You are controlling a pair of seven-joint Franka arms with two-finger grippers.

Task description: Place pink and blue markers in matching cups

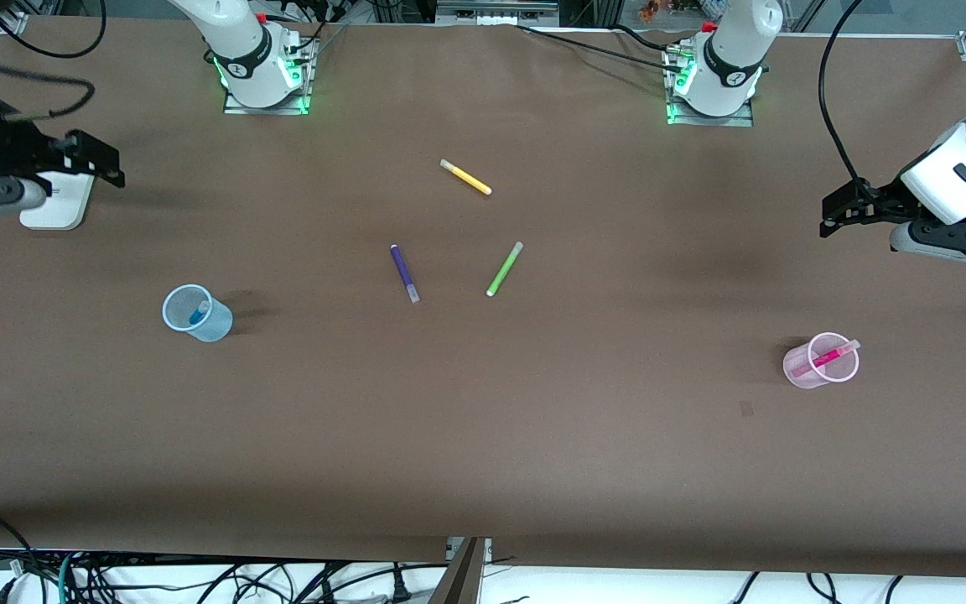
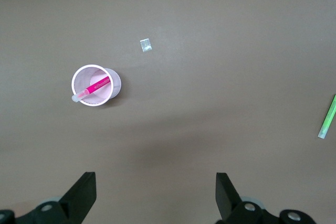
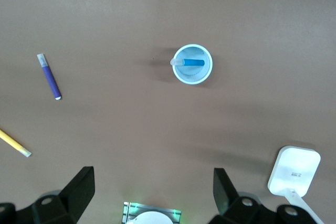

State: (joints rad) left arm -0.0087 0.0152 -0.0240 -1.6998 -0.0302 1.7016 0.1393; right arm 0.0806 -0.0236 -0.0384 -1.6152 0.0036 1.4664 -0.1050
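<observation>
The pale blue cup (image 1: 216, 325) stands toward the right arm's end of the table with the blue marker (image 1: 197, 315) leaning inside it. The pale pink cup (image 1: 797, 369) stands toward the left arm's end with the pink marker (image 1: 827, 357) inside, its cap over the rim. My left gripper (image 1: 839, 210) is open and empty, up above the table at its own end; its wrist view shows the pink cup (image 2: 115, 81) and pink marker (image 2: 93, 88). My right gripper (image 1: 101, 159) is open and empty at its own end; its wrist view shows the blue cup (image 3: 195, 78) and blue marker (image 3: 192, 62).
A yellow pen (image 1: 466, 177), a dark purple pen (image 1: 404, 273) and a lime green pen (image 1: 505, 268) lie mid-table. A white device (image 1: 55, 205) sits under the right gripper. A small scrap (image 2: 146, 45) lies near the pink cup.
</observation>
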